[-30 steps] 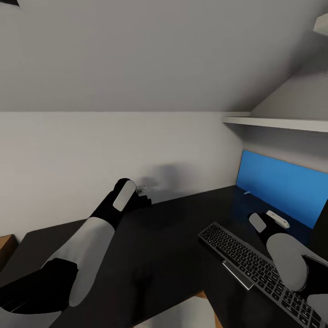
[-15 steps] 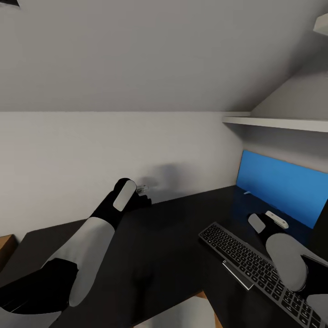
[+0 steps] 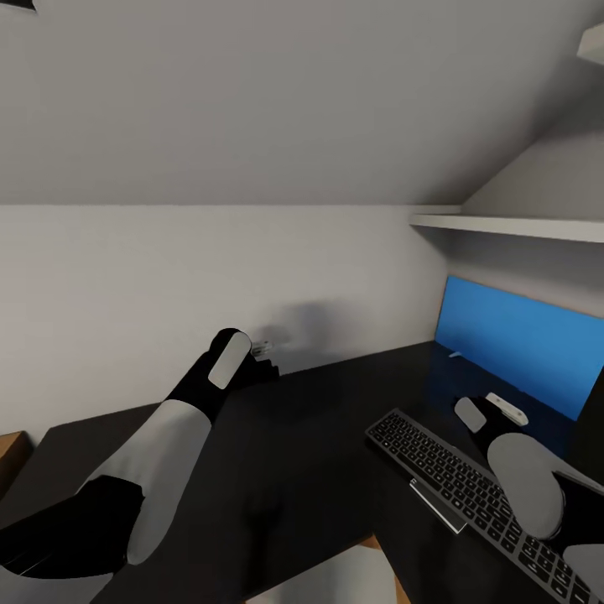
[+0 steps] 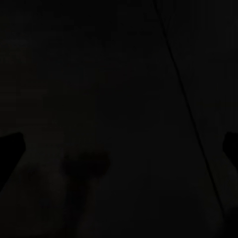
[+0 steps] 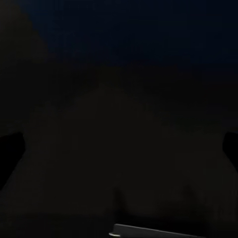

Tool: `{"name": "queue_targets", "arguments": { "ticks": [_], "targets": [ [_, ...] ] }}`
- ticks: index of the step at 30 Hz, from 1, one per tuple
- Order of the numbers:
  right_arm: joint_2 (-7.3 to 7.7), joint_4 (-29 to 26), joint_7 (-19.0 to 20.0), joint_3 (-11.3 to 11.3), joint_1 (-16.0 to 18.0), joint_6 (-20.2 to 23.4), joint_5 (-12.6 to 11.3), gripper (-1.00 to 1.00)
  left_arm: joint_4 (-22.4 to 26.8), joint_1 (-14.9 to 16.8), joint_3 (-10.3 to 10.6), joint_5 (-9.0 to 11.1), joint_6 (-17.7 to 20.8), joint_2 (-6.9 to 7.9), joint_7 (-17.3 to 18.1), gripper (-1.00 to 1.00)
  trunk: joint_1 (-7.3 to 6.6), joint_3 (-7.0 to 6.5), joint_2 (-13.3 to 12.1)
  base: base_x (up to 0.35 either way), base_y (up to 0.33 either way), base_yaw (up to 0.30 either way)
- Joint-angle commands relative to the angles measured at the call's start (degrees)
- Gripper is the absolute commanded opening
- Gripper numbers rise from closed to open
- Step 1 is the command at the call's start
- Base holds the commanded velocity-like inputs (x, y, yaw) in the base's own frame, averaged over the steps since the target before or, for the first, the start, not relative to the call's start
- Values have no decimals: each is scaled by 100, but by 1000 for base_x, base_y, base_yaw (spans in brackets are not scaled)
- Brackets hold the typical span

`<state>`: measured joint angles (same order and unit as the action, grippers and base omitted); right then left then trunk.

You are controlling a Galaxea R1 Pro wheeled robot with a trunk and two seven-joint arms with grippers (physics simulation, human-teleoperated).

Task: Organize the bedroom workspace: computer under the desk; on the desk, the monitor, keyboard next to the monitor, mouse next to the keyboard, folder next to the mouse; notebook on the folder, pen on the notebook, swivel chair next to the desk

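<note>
the keyboard (image 3: 470,495) lies on the black surface (image 3: 310,453), long axis running diagonally, just beside the right hand (image 3: 497,413). the left hand (image 3: 260,362) hovers well apart. neither hand's opening can be told.

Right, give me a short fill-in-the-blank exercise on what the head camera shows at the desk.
1. The keyboard lies on the glossy ____ desk.
2. The wall panel behind the desk is ____.
3. The arm reaching over the keyboard is the robot's ____ arm.
4. A white ____ hangs on the wall above the panel.

Missing words: black; blue; right; shelf
</note>
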<state>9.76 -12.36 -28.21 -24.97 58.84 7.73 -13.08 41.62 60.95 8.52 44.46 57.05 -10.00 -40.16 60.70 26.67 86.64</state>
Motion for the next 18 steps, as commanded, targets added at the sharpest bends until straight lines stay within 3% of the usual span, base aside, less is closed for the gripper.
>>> {"name": "queue_targets", "arguments": {
  "ticks": [1, 14, 18],
  "targets": [
    [1, -12, -26, 27, 1, 36, -37, 100, 4, 4, 8, 51, 7, 0, -57, 100, 22, 25, 45, 0, 0, 0],
    [-1, -12, -27, 27, -4, 36, -37, 100, 4, 4, 9, 59, 7, 0, -60, 100, 308, 258, 567, 0, 0, 0],
    [-1, -12, -27, 27, -4, 36, -37, 100, 4, 4, 7, 62, 7, 0, -59, 100, 308, 258, 567, 0, 0, 0]
  ]
}}
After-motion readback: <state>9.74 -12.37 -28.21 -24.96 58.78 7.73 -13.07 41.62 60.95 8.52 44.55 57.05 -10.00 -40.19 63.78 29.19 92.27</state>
